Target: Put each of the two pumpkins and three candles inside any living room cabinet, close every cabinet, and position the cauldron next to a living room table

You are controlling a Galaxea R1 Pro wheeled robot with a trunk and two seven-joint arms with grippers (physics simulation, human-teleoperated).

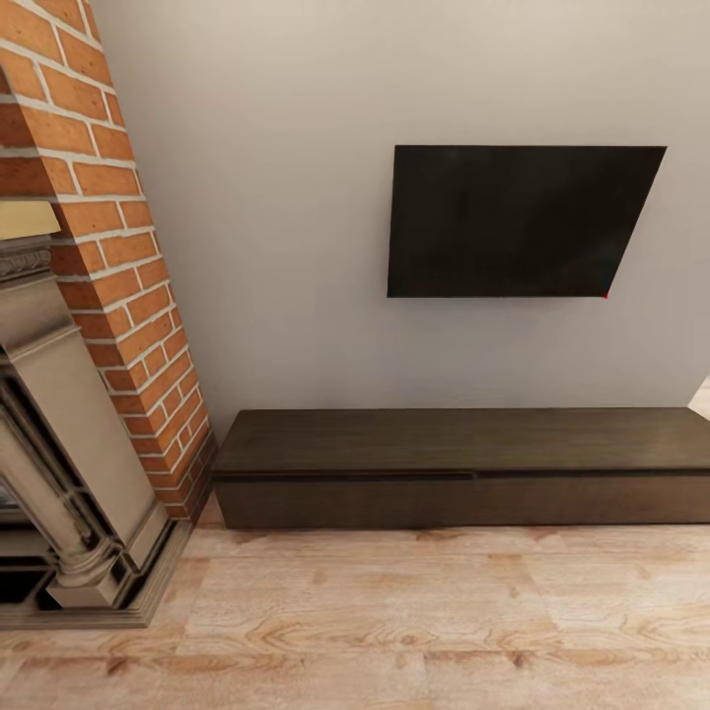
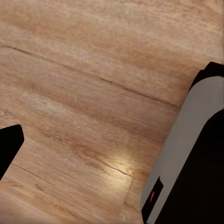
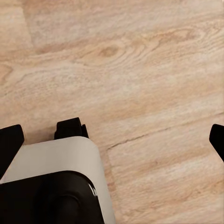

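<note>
Head view: the cabinet (image 1: 463,468) stands against the far wall, long, low and dark brown, its drawer fronts flush and shut. A black television (image 1: 518,222) hangs on the wall above it. At left, a red brick chimney (image 1: 118,247) rises beside a stone-coloured fireplace surround (image 1: 69,463). Light wood plank floor (image 1: 414,621) lies between the camera and the cabinet.

Left wrist view: the camera looks down at the floor (image 2: 93,93). One black fingertip of the left tool (image 2: 8,144) shows at the frame edge; whether this tool is open or closed cannot be determined. A grey-and-black part of the robot's body (image 2: 191,158) shows alongside.

Right wrist view: both black fingertips of the right tool (image 3: 112,142) sit at opposite frame edges, spread wide apart and holding nothing, above the floor (image 3: 140,70). The robot's grey base (image 3: 56,163) lies beneath.
</note>
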